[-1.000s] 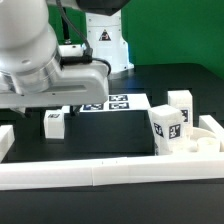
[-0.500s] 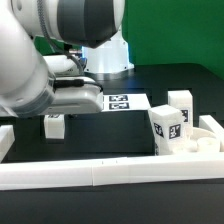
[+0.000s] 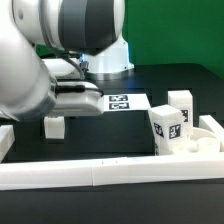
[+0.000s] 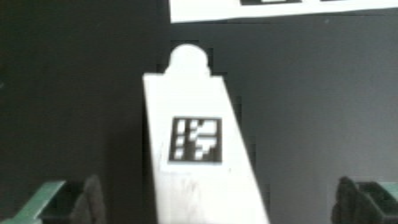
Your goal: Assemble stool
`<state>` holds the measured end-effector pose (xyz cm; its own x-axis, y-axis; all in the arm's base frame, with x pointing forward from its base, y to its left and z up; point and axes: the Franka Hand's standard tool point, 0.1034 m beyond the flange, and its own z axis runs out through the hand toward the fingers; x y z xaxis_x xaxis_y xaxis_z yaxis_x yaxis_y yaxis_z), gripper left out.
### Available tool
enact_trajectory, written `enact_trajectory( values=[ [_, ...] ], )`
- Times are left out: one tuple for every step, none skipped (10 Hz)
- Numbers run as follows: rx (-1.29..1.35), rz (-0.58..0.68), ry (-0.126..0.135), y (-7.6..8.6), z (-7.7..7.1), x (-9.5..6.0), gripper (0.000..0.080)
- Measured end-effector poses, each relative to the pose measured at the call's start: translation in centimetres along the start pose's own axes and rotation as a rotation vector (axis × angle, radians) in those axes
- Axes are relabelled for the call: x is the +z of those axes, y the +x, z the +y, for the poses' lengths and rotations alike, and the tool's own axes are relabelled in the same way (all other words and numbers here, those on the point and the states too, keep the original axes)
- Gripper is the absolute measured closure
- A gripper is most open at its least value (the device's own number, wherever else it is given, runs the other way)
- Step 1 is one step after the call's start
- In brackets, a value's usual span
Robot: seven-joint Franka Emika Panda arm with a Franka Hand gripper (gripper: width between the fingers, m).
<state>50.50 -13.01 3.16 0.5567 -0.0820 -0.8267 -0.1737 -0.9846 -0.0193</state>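
claw: gripper (image 4: 217, 204) spread wide, pinching nothing, one fingertip (image 4: 61, 200) each side of the part
target: leg block (image 4: 196, 130) lying flat on the black table (image 3: 150, 80)
key relation: it's dead between the fingers, with its long axis running away from the claw toward the marker board (image 4: 285, 8), so the jaws would close across its narrow width
where: same leg (image 3: 52, 126), I reckon, near the table's edge on the exterior view's left, just behind the front border rail (image 3: 100, 172)
rest of stool: seat (image 3: 200, 145) in the front corner on the exterior view's right, two more leg blocks (image 3: 167, 124) by it, well apart from the claw
views: wrist shows the line-up; exterior hides the fingers behind the arm (image 3: 40, 60)
next: probably straight down, then squeeze
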Motion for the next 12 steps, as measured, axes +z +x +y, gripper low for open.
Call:
enact_trajectory(
  values=[
    [0.008,-0.007,-0.003,0.5,-0.1,0.5,0.0151],
    [0.005,0.009,-0.014,1.0,-0.5,0.9,0.0151],
    [0.006,0.000,-0.018,1.1,-0.4,1.6,0.0151],
    [0.009,-0.006,-0.024,1.1,0.0,1.9,0.0151],
    [0.009,-0.005,-0.024,1.1,0.0,1.9,0.0151],
    [0.010,-0.005,-0.024,1.1,0.1,1.9,0.0151],
    [0.010,-0.005,-0.023,1.1,0.1,1.9,0.0262],
    [0.011,-0.005,-0.022,1.1,0.1,1.9,0.0262],
    [0.011,-0.005,-0.021,1.1,0.2,1.9,0.0445],
    [0.012,-0.005,-0.021,1.1,0.2,1.9,0.0475],
    [0.012,-0.005,-0.021,1.1,0.2,1.9,0.0475],
    [0.012,-0.005,-0.021,1.1,0.2,1.9,0.0475]
  ],
)
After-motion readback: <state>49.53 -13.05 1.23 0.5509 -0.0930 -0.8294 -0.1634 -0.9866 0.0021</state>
